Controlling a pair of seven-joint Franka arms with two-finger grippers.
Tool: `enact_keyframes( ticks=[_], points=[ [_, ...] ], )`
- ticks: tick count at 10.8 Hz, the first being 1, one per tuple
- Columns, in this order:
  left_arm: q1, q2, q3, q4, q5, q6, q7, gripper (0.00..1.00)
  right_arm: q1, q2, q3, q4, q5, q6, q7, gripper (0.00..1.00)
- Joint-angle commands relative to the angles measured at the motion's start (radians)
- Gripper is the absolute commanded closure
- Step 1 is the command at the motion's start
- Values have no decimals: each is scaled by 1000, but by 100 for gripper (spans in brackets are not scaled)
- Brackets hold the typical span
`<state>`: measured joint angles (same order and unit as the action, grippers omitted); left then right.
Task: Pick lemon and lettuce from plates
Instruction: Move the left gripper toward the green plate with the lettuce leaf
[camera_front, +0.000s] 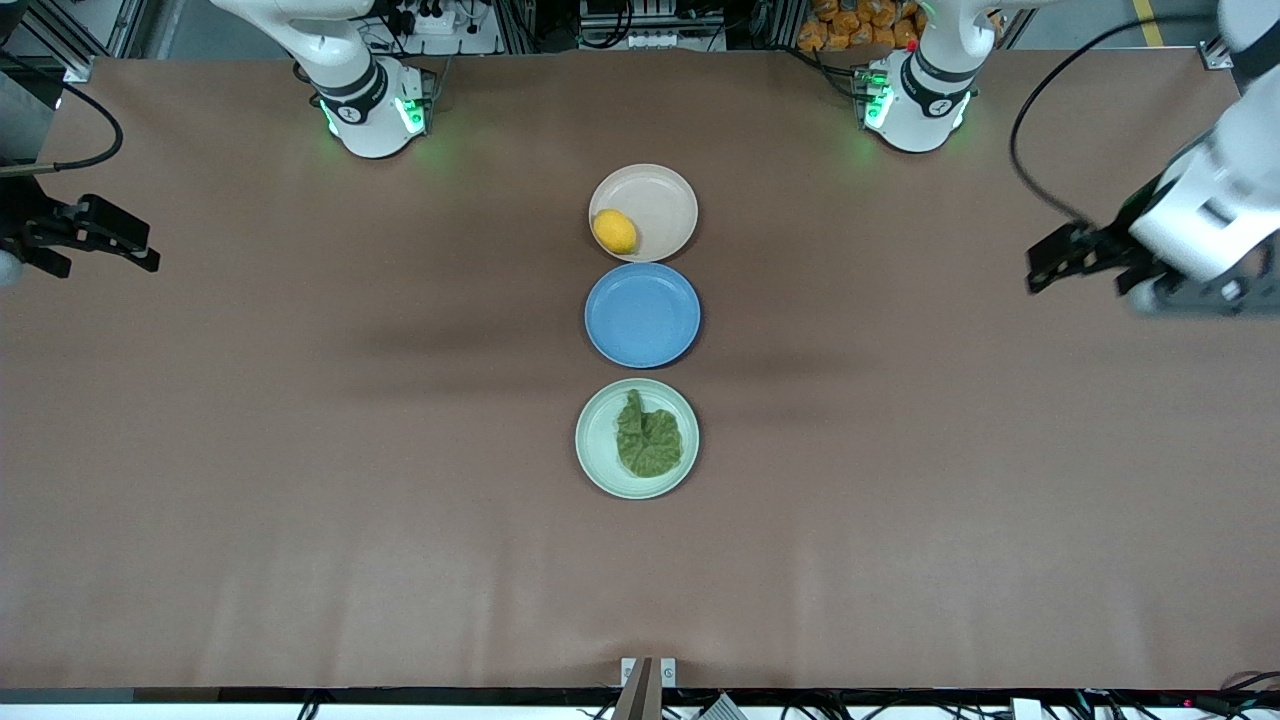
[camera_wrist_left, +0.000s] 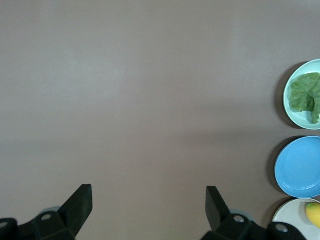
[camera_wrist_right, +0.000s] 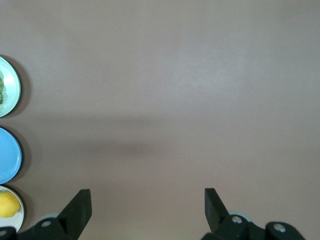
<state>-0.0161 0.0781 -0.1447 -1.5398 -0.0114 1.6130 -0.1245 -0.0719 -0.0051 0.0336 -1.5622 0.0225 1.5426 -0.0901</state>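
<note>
Left pincer (camera_front: 1050, 268) and right pincer (camera_front: 135, 250) hang wide open over bare desk (camera_front: 300, 450). Landmark: blue plate (camera_front: 642, 314). Lemon (camera_front: 614, 231) on the beige plate (camera_front: 660, 195) farther from the camera; lettuce (camera_front: 647, 436) on the mint plate (camera_front: 592, 440) nearer.

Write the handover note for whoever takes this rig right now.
Left gripper: open, holding nothing, over bare table at the left arm's end, moving.
Right gripper: open, holding nothing, over bare table at the right arm's end.
Lemon: on the beige plate, nearest the bases.
Lettuce: on the green plate, nearest the front camera.
Blue plate: between them, nothing on it.
Done: nothing.
Left: pick up both lemon and lettuce.
</note>
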Motion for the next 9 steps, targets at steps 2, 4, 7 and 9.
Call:
enact_keyframes(
  ticks=[2, 4, 7, 9],
  points=[
    [-42, 135, -71, 14, -30, 131, 0, 0, -16, -3, 16, -48, 10, -18, -3, 0],
    [-122, 215, -78, 17, -33, 247, -78, 0, -8, -7, 22, -96, 16, -9, 0, 0],
    [-221, 363, -78, 35, -24, 434, -86, 0, 18, -9, 23, -154, 17, 11, 4, 0],
    [-313, 434, -75, 37, -21, 571, -89, 0, 49, -21, 23, -217, 19, 59, 47, 0]
  ],
)
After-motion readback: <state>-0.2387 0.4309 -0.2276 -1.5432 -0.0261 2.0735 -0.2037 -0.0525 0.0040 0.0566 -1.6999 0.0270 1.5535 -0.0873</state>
